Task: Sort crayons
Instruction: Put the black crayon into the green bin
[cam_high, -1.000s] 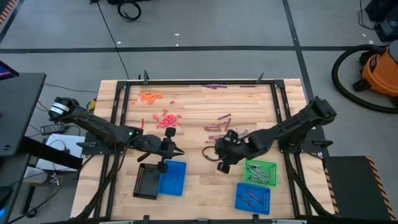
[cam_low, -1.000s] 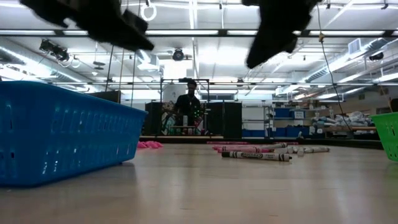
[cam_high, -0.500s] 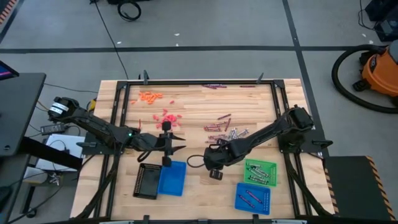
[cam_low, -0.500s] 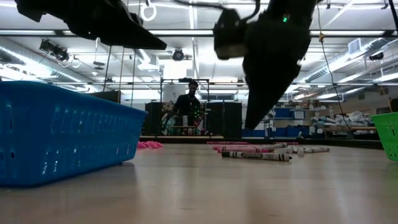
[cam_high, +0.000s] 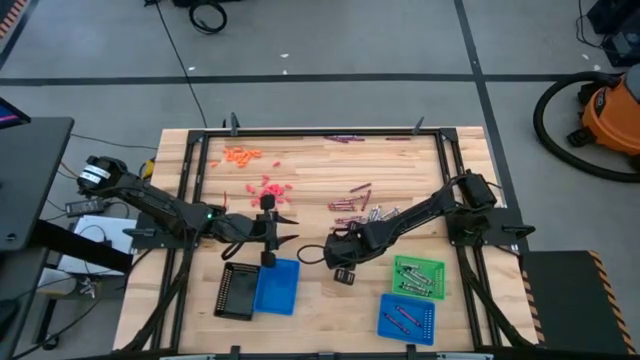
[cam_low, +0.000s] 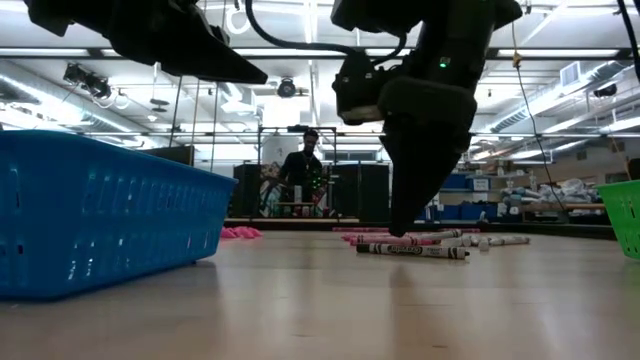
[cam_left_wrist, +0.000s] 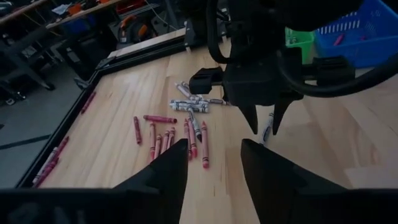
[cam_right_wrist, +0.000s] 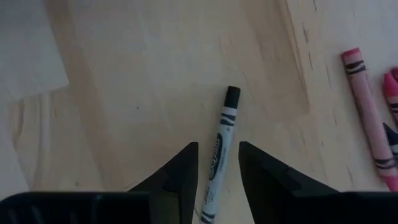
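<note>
Found the right gripper low over the bare wood at mid-table, between the blue tray and the green tray. Confirmed its jaws open in the right wrist view: 2 dark fingers standing astride 1 silver-grey crayon, with a gap on each side and nothing gripped. Could not tell from the low view whether the fingertips touched the table; saw them just above that crayon.

Found the left gripper raised above the table, just beyond the blue tray and near the right gripper. Confirmed its jaws open and empty in the left wrist view, pointing toward the right gripper.

Located the remaining crayons as follows:
- orange crayons near the far left corner;
- red-pink crayons just in front of those;
- dark purple crayons at mid-table, beside more silver-grey pieces;
- a few crayons already inside the green tray and inside a second blue tray at the near right.

Noted a black tray touching the left side of the first blue tray. Saw 1 person standing well behind the table in the low view.
</note>
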